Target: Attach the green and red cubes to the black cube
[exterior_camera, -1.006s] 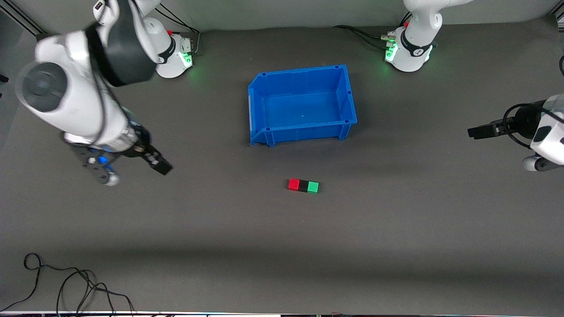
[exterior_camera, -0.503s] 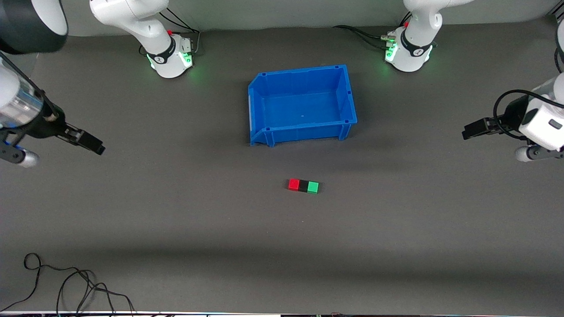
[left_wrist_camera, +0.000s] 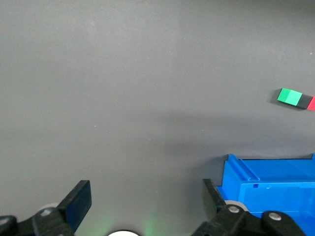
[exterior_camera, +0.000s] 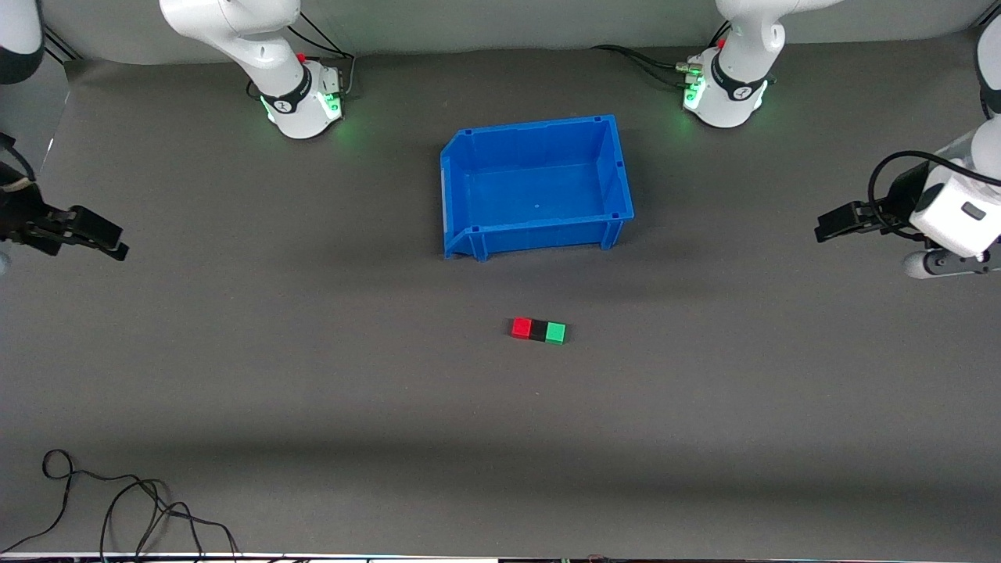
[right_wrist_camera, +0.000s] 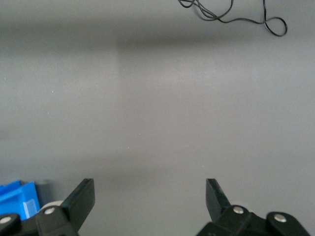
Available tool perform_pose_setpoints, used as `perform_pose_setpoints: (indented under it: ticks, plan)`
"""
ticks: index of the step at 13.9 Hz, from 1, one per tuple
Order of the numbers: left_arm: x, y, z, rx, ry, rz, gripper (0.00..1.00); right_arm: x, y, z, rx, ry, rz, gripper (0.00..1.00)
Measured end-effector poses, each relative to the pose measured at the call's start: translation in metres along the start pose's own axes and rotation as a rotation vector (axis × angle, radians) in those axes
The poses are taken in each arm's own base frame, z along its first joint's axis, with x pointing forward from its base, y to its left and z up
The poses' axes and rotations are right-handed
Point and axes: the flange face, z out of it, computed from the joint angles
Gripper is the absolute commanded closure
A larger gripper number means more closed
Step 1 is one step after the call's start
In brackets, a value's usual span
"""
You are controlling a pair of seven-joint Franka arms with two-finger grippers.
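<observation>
On your worktop (exterior_camera: 704, 407) the red cube (exterior_camera: 521, 328), black cube (exterior_camera: 538, 330) and green cube (exterior_camera: 555, 332) lie in one row, touching, black between the two colours, near the middle and nearer the front camera than the blue bin (exterior_camera: 622, 168). The red one sits toward the right arm's end, the green toward the left arm's end. Your left claw (exterior_camera: 830, 223) hangs over the worktop's edge at the left arm's end, jaws spread wide and holding nothing. Your right claw (exterior_camera: 100, 234) hangs over the edge at the right arm's end, also wide and empty. A loose black cable (exterior_camera: 117, 500) lies at the corner nearest the camera at the right arm's end.
</observation>
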Motion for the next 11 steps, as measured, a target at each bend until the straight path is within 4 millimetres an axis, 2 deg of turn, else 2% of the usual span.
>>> perform_pose_setpoints:
  ticks: [2,7,11]
  plan:
    - [-0.001,0.008,-0.001,0.024,0.009,0.017,0.00,-0.001,0.001,-0.002,0.009,0.002,-0.040,0.00]
    - [0.003,-0.009,-0.004,0.026,0.026,0.061,0.00,-0.002,0.000,-0.004,0.010,0.005,-0.044,0.00]
    - [0.003,-0.011,-0.004,0.026,0.026,0.061,0.00,-0.003,-0.002,-0.001,0.011,0.000,-0.038,0.00]
